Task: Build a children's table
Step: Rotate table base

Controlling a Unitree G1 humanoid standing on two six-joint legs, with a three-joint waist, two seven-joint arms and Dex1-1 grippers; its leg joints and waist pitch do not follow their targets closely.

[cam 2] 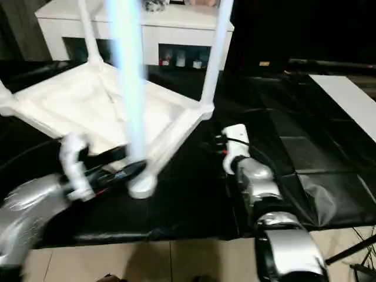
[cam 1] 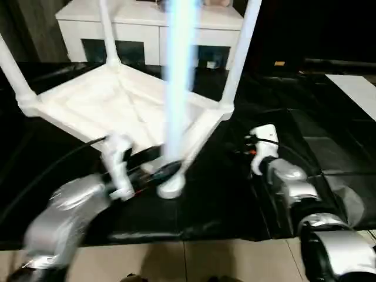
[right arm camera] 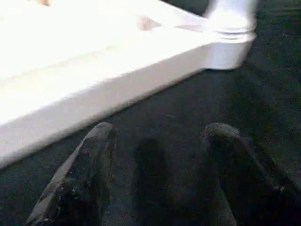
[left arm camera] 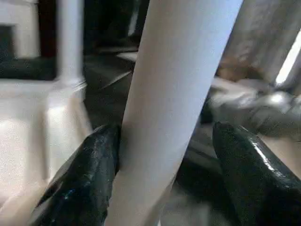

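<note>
The white plastic rectangular tabletop (cam 1: 111,103) lies upside down on the black floor mat (cam 1: 223,200), legs up. Left gripper (left arm camera: 162,183) straddles the nearest white tapered tube leg (left arm camera: 174,94), jaws released. Right gripper (right arm camera: 157,174) hovers beside the tabletop, jaws apart, empty.

Tabletop (cam 1: 111,103) upside down on mat (cam 1: 235,200), legs up; cabinet (cam 1: 147,29) behind; near leg (cam 1: 179,76) betw left hand (left arm camera: 164,183) fingers

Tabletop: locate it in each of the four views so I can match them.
Left eye: tabletop upper left, underside up.
Right eye: upper left.
Left wrist: behind the nearest leg, at.
Right wrist: just beyond the fingers.
Shared landmark: a leg standing in a corner socket.
</note>
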